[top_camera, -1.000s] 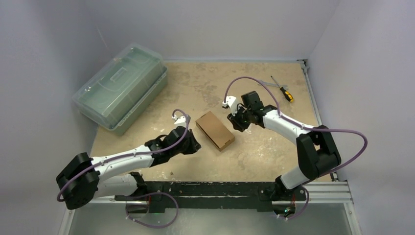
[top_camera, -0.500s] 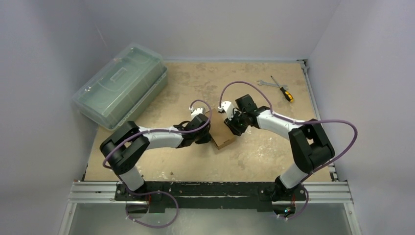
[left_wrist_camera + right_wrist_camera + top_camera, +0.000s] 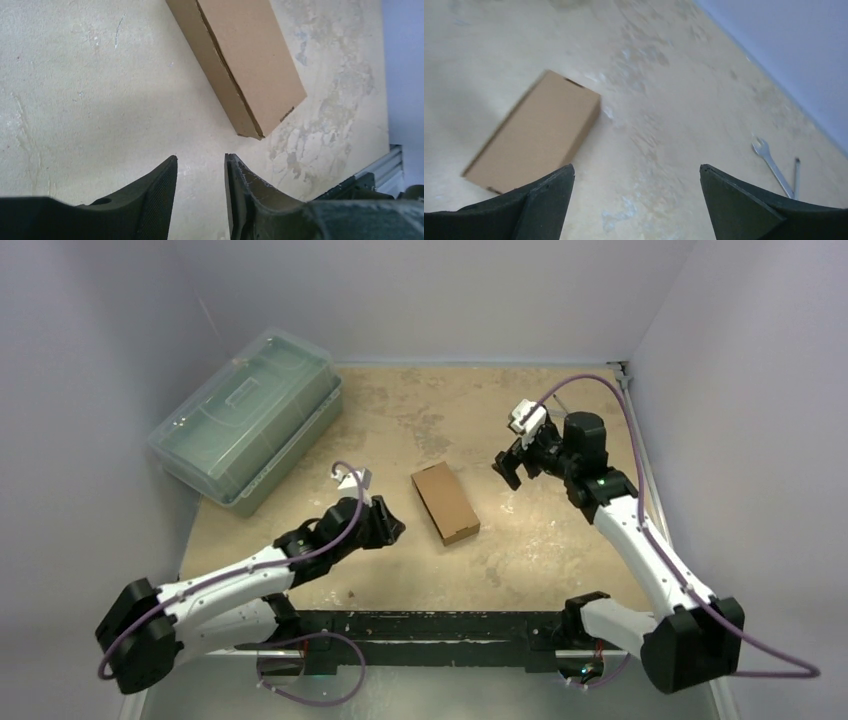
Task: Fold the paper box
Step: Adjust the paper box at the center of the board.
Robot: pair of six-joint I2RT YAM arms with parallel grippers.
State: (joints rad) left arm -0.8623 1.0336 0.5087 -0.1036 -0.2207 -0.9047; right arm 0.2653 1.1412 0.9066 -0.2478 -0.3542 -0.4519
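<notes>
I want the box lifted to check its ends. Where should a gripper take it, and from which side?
The box lies flat, long and slim, with both long sides free. So probably come down from above and pinch across its narrow width at mid-length.

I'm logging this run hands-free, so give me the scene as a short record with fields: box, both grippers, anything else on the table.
box: plain brown cardboard carton, closed, lying flat on the tan table, untouched
left gripper: narrowly open, left of carton, apart
right gripper: wide open, right of carton, apart
other: translucent green plastic case at back left; silver wrench on the table
</notes>
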